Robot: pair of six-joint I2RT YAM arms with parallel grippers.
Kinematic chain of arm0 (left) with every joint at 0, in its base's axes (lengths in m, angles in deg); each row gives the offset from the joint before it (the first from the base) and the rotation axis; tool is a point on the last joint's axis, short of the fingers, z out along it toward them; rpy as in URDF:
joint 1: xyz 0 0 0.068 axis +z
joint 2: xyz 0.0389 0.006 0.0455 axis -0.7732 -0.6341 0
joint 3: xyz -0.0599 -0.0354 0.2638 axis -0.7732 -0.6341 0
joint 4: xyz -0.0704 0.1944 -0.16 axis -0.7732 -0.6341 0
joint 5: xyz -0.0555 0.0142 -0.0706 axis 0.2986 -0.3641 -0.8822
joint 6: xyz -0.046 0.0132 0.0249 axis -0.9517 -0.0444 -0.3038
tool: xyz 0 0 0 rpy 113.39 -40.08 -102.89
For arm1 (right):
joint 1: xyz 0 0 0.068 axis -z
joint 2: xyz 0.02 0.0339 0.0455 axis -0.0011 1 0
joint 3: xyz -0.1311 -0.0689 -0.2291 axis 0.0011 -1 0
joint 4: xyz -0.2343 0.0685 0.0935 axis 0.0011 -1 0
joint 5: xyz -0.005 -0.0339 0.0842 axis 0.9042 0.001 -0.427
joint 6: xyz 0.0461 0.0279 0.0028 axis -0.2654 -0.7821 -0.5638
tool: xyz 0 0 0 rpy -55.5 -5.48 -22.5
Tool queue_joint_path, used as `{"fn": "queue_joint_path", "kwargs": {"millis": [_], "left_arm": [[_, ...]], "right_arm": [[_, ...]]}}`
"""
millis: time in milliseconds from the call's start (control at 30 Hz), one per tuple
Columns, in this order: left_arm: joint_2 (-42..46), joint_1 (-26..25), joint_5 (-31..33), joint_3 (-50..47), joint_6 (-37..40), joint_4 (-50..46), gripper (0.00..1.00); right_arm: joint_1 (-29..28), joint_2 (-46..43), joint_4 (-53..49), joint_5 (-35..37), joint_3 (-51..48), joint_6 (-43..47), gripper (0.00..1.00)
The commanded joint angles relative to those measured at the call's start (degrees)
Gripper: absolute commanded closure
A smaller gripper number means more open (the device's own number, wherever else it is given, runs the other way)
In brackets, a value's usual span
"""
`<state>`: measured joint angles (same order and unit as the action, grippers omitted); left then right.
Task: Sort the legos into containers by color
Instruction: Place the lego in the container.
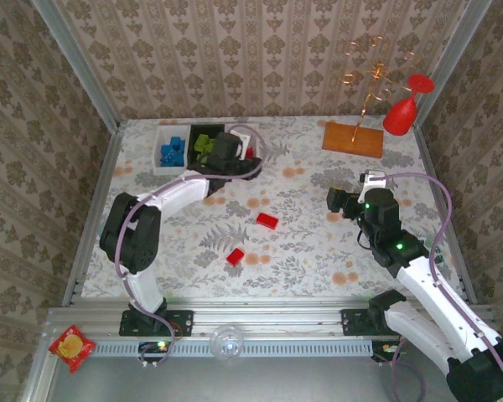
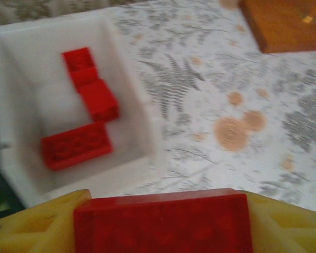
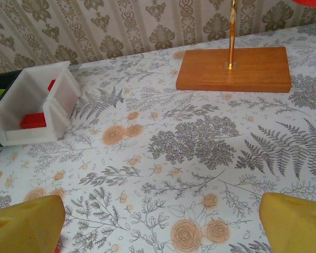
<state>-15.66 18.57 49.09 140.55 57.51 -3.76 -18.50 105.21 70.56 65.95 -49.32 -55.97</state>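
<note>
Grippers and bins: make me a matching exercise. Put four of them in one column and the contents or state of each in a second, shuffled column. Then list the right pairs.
Column one
1. left gripper
2. right gripper
3. black bin
4. leftmost white bin

Column two
A. blue bricks inside
B. open
C. green bricks inside
D. shut on a red brick

Pairs: 1-D, 2-B, 3-C, 4-A.
</note>
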Motion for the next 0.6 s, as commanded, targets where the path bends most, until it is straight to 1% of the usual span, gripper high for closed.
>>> {"fn": "queue_joint_path", "kwargs": {"millis": [0,133,300,367,500,567], "left_arm": [[-1.33,3.16,-1.37,3.17,-0.95,-1.45,0.5],[-6.55,4.55,-1.42,9.42,0.41,-3.4,0.49],[-13.85,5.53,1.66,18.46,2.38,-7.5,0.48],[-16.6,7.19,1.91,22.34,3.3,-9.24,0.46],[-20.65,7.38,1.87,29.05,4.44,-13.12,0.38],[-21.28,7.44,2.4,30.92,4.93,-14.21,0.31]], "right_arm": [[0.11,0.06,1.7,-0.9,-0.77,-0.83,0.04],[0.18,0.34,1.78,-1.25,-0.68,-0.86,0.04],[0.12,0.47,2.0,-1.5,-0.86,-0.83,0.04],[0.12,0.64,2.14,-1.52,-0.86,-0.86,0.04],[0.06,0.78,2.08,-1.69,-0.78,-0.85,0.04],[0.05,0.69,2.06,-1.63,-0.77,-0.86,0.04]]}}
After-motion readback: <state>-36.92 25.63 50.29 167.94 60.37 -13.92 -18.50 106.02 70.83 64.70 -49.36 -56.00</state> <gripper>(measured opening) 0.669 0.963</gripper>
